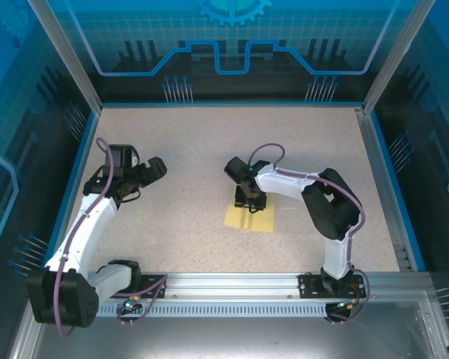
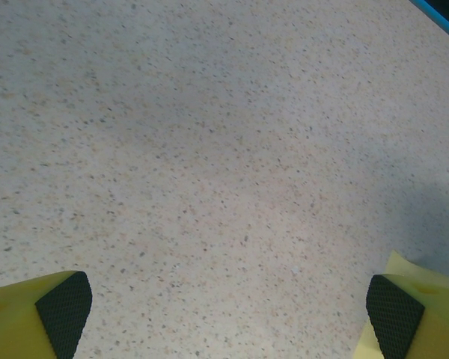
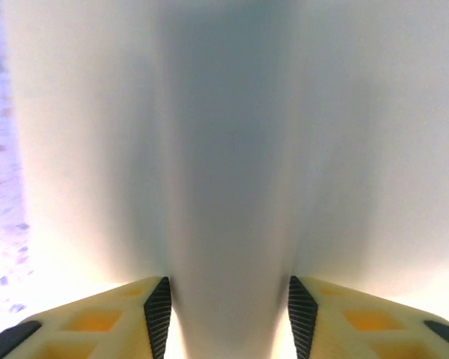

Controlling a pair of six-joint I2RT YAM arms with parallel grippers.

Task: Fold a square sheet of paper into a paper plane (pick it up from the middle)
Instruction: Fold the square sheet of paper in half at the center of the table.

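White-and-black arms [image 1: 86, 224], purple cables [image 1: 266, 146], yellow fingers [image 2: 15, 318], black cross-hatched pads [image 2: 63, 310]

The surface [image 1: 172, 217] is a pale speckled slab, kinda beige granite-look, lit bright and even from overhead. A thin blue trim [image 1: 232, 104] runs along the far edge of the surface and down both sides. Behind the surface there's a glossy blue back wall [image 1: 135, 37] with a grid and circuit-style lines, plus a gear emblem [image 1: 234, 9] at top centre. Silver aluminium posts [image 1: 63, 52] rise from the surface's far corners. Dark side walls [image 1: 15, 149] flank it, and a ribbed metal rail [image 1: 232, 283] caps the near edge.
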